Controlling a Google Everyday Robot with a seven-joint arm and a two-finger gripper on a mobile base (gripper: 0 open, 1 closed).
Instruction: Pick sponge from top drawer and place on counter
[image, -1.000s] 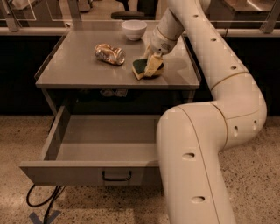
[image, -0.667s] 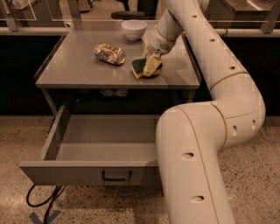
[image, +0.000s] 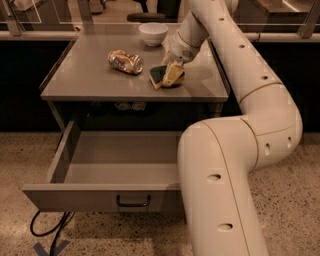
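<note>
The sponge (image: 161, 75), dark green face over yellow foam, sits tilted on the right middle of the grey counter (image: 85, 70), its lower edge touching the top. My gripper (image: 173, 66) reaches down from the upper right and is open at the sponge's right end. The top drawer (image: 100, 196) stands pulled out below the counter. Its inside shows bare grey metal, and my arm hides its right part. Its dark bar handle (image: 133, 201) is on the front panel.
A shiny dented golden can (image: 125, 61) lies left of the sponge. A white bowl (image: 153, 33) stands at the counter's back edge. My big pale arm (image: 225, 190) fills the right side. A dark cable (image: 47, 231) lies on the speckled floor at the lower left.
</note>
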